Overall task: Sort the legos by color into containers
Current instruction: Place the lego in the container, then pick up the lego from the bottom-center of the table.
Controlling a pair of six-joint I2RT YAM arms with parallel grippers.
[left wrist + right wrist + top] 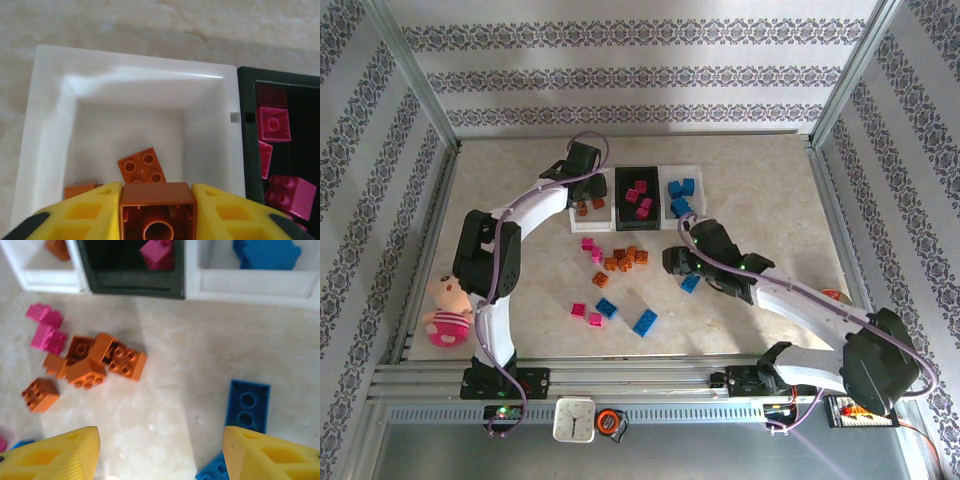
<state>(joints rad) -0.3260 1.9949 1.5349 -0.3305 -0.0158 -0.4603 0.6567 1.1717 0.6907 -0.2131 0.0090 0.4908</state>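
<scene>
Over the left white container (125,100), my left gripper (156,220) is shut on an orange lego (156,200), hollow underside toward the camera. Two orange legos (142,165) lie in that bin. The black container (247,125) beside it holds pink legos (273,124), and the right white container (698,190) holds blue ones (680,190). My right gripper (160,455) hangs open over bare table, a blue lego (247,405) by its right finger. Loose orange legos (95,362) and pink legos (47,330) lie to its left. In the top view the left gripper (582,172) is at the bins and the right gripper (682,268) mid-table.
More loose legos lie nearer the front: pink (585,313) and blue (644,322). A pink-bodied doll (445,310) sits at the table's left edge beside the left arm. A clock (574,420) and a tape measure (612,422) rest on the front rail.
</scene>
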